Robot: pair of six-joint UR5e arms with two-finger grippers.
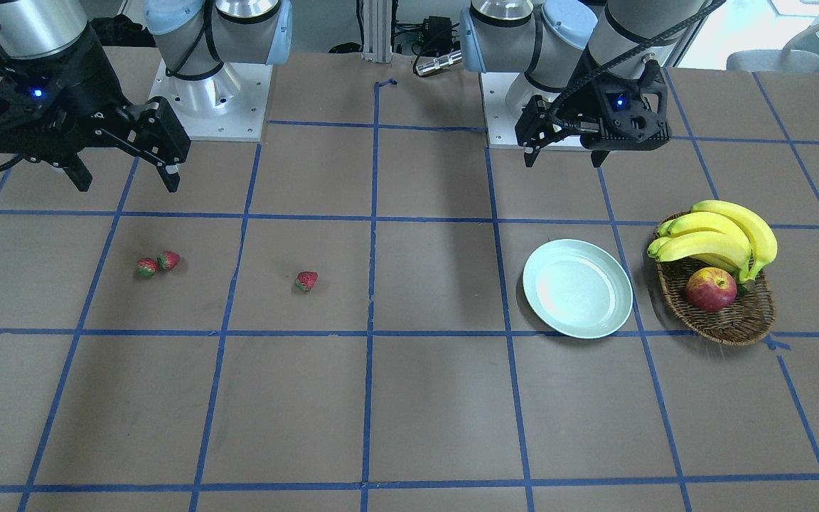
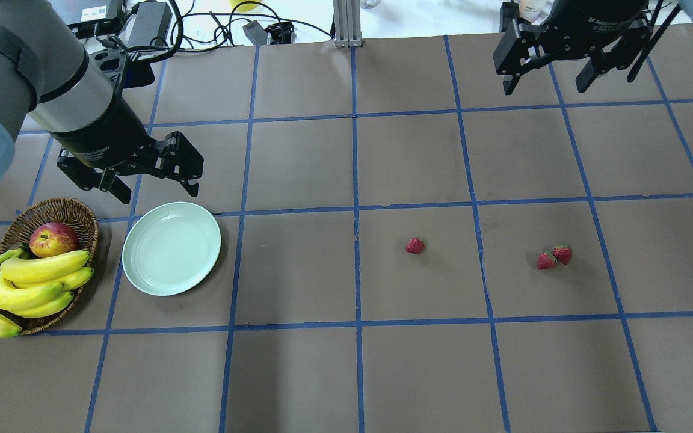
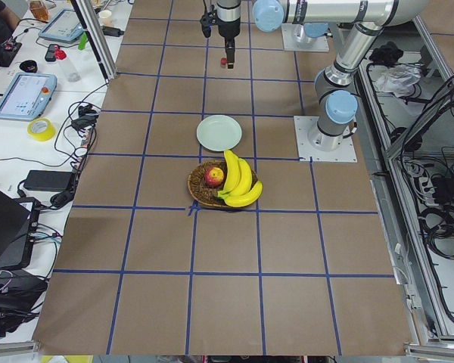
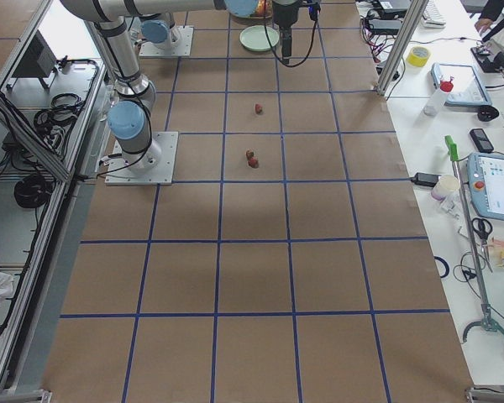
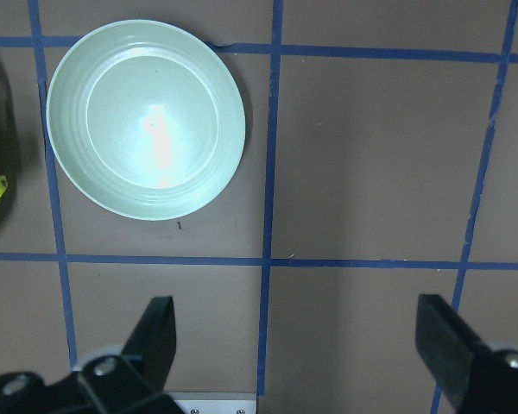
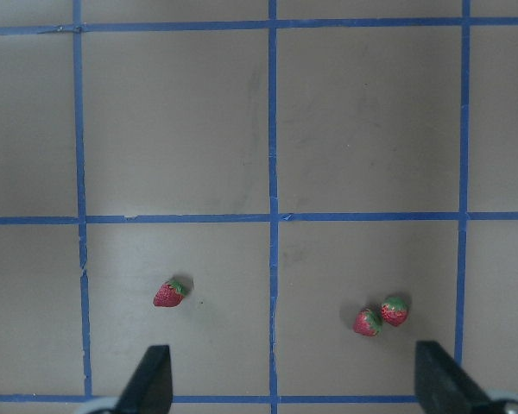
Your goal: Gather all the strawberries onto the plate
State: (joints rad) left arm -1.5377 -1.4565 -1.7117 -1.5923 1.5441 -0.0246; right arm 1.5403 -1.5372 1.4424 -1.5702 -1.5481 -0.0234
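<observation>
Overhead exterior view is showing the plate (image 2: pixel 171 248) sitting on the table (image 2: pixel 298 270) and holding nothing. It is lying just ahead of the left gripper (image 2: pixel 157 193) and slightly to its left. That gripper is hanging above the table, pointing down, with its jaws spread wide and nothing between them. Off to the gripper's left, just beside the plate, the basket (image 2: pixel 76 211) is carrying an apple (image 2: pixel 53 239) and a bunch of bananas (image 2: pixel 27 282), which is spilling over the wicker rim. The right gripper (image 2: pixel 544 88) is hovering well away from the plate, also pointing down, with its jaws wide apart and gripping nothing. All three strawberries (image 2: pixel 415 245) are lying on the bare table ahead of this gripper, none of them on the plate. In the right wrist view, the lone berry (image 6: pixel 170 293) is resting ahead of the left finger. The pair (image 6: pixel 367 322) is sitting side by side, seemingly touching, ahead of the right finger.
</observation>
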